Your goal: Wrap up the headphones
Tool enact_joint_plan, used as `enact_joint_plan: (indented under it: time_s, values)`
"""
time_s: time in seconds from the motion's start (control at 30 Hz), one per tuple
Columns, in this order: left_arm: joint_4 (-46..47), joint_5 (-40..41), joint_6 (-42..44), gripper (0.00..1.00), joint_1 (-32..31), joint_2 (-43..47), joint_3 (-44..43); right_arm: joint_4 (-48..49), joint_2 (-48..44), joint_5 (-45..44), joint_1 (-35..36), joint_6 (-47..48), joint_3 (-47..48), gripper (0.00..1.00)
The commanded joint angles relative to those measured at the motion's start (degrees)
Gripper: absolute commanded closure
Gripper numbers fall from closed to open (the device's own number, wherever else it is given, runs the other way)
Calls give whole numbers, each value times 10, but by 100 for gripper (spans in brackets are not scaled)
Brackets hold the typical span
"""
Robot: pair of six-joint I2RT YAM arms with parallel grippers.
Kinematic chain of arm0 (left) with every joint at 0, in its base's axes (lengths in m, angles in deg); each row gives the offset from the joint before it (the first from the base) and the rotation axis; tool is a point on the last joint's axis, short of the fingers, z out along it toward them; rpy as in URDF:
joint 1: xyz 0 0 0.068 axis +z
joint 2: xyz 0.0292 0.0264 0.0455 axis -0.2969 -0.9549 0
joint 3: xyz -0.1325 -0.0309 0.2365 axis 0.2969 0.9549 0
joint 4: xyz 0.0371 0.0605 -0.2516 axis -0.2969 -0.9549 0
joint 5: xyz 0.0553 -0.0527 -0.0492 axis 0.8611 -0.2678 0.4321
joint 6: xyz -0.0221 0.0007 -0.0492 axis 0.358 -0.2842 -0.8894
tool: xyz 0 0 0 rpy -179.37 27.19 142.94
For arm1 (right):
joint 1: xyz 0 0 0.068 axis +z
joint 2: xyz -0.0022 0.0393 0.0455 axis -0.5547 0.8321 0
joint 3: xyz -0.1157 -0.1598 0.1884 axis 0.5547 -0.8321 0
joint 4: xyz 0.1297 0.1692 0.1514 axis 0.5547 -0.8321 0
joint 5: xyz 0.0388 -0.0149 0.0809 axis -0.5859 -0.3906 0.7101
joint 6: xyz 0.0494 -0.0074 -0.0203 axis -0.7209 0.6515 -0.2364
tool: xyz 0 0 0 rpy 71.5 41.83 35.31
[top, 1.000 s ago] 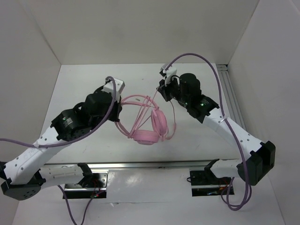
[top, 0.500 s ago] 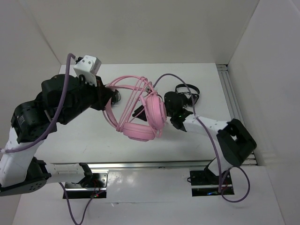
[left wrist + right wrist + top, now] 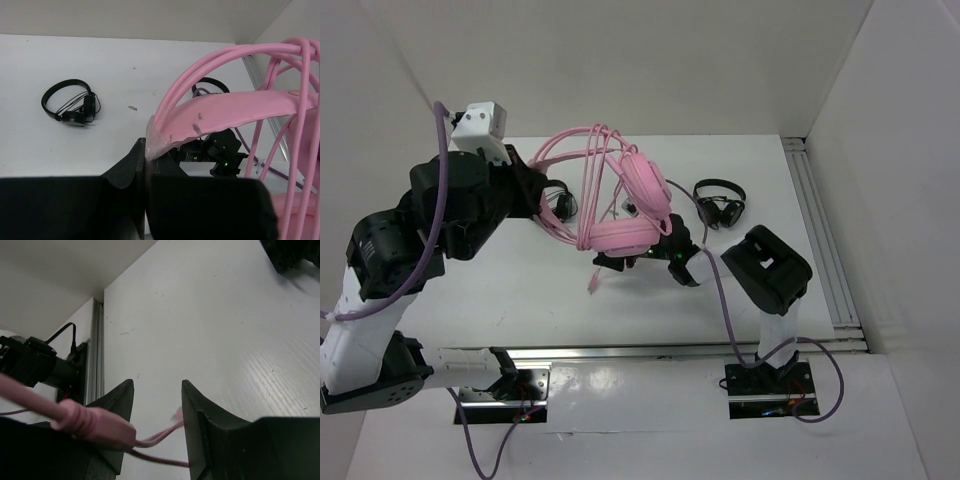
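Headphones point(image 3: 638, 205) hang above the middle of the table point(image 3: 510, 292), their headband point(image 3: 235, 107) pinched by the fully closed left gripper point(image 3: 145, 152); several cable point(image 3: 586, 200) turns already circle the band, while the loose tail point(image 3: 594, 276), not yet wound, passes between the right gripper's point(image 3: 156, 390) parted fingers point(image 3: 200, 425), which grip nothing.

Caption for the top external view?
Left gripper holds pink headphones by the headband, cable looped around it; right gripper at the dangling cable end.

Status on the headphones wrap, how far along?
Done: several cable loops cross the headband of the headphones. In hand: left end effector clamps the headband; right end effector sits open around the cable tail. Left: that tail hangs unwrapped.
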Motion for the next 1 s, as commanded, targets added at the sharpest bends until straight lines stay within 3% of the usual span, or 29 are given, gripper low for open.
enact_joint_plan:
  time_s: [0.0,0.37,0.43,0.53,0.63,0.67,0.83,0.97]
  values:
    - [81,35,-46,100,-2,17,-11,104,15,15,5,-23,-4,49]
    - [75,94,-90,100,-2,52,1,131,79,-4,22,-39,16,55]
    - [75,111,-96,100,-2,52,1,131,87,-10,22,-39,16,63]
    - [75,125,-109,100,-2,58,6,143,93,-20,27,-39,-7,85]
    - [68,160,-125,100,-2,52,6,153,80,-34,38,-39,-27,89]
    - [62,168,-131,100,-2,45,6,153,79,-39,44,-32,-41,95]
    - [62,175,-137,100,50,-3,6,145,-26,-120,103,-2,-124,100]
    - [68,96,-131,100,140,-72,-20,60,-129,-223,179,42,-178,100]
